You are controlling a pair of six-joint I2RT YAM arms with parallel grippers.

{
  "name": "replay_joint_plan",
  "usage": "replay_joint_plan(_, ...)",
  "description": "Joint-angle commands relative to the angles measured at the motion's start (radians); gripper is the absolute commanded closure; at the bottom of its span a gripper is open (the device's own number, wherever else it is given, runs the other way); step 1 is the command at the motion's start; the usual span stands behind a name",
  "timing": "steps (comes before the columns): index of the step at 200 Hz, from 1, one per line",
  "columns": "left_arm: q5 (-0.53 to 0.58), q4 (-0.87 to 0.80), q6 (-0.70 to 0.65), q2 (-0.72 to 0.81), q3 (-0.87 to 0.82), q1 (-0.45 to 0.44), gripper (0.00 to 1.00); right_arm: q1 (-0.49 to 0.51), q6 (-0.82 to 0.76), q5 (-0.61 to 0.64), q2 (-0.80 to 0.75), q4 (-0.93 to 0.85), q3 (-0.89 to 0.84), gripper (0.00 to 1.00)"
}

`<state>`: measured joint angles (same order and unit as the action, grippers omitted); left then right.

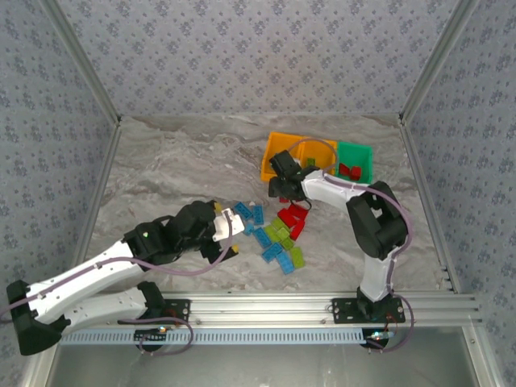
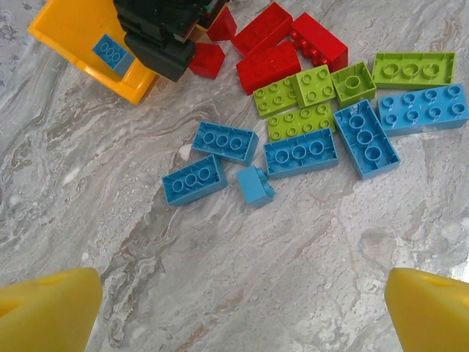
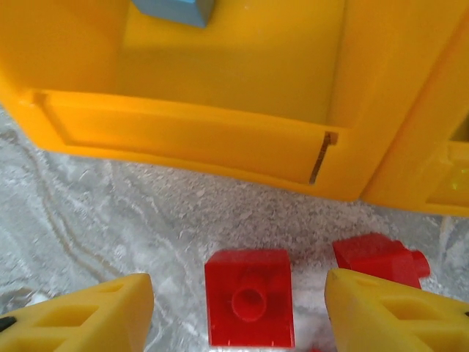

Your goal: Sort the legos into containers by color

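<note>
The left gripper (image 2: 242, 315) is held spread wide over the marble table (image 2: 110, 220), its yellow fingertips (image 2: 44, 312) at the lower corners of the wrist view with nothing between them. The legos (image 2: 315, 110), blue, lime and red, are scattered in the upper right of that view. The right gripper (image 3: 238, 312) is seen partly spread, a red brick (image 3: 249, 279) lying between its fingers and touched by neither. The containers (image 1: 278, 145) are set right of centre in the upper half of the overhead view, with a blue brick (image 3: 172, 9) inside an orange one.
</note>
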<state>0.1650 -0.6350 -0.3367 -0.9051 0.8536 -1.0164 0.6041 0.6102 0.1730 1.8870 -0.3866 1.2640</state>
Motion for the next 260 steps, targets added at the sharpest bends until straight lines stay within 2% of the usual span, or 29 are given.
replay_joint_plan(1,0.002,-0.033,-0.030,-0.010,-0.005,-0.004,0.01,-0.002,-0.015,0.026,0.065,-0.087,0.066,0.37)
replay_joint_plan(30,0.002,-0.073,-0.037,-0.037,0.006,-0.005,0.01,0.007,-0.009,0.044,0.104,-0.118,0.090,0.47)
replay_joint_plan(43,-0.008,-0.069,-0.045,-0.028,-0.001,-0.008,0.01,0.012,-0.013,0.046,0.100,-0.114,0.083,0.55)
replay_joint_plan(88,-0.072,-0.004,-0.080,0.058,-0.044,-0.009,0.01,0.013,-0.044,0.078,0.072,-0.140,0.073,0.57)
replay_joint_plan(131,-0.056,0.002,-0.087,0.080,-0.053,-0.010,0.01,0.012,-0.089,0.064,0.042,-0.122,0.053,0.70)
replay_joint_plan(161,-0.057,0.024,-0.069,0.102,-0.059,-0.010,0.01,0.024,-0.111,0.082,-0.126,-0.082,-0.004,0.70)
replay_joint_plan(198,-0.017,0.100,-0.045,0.190,-0.091,-0.010,0.01,-0.001,-0.098,0.234,-0.409,-0.056,-0.138,0.70)
replay_joint_plan(222,0.000,0.130,-0.046,0.231,-0.105,-0.010,0.01,-0.097,-0.113,0.301,-0.546,-0.040,-0.204,0.71)
replay_joint_plan(241,0.013,0.141,-0.045,0.241,-0.110,-0.010,0.01,-0.249,-0.138,0.250,-0.576,-0.001,-0.240,0.71)
replay_joint_plan(260,0.025,0.146,-0.045,0.236,-0.113,-0.010,0.01,-0.399,-0.173,0.175,-0.515,0.058,-0.262,0.72)
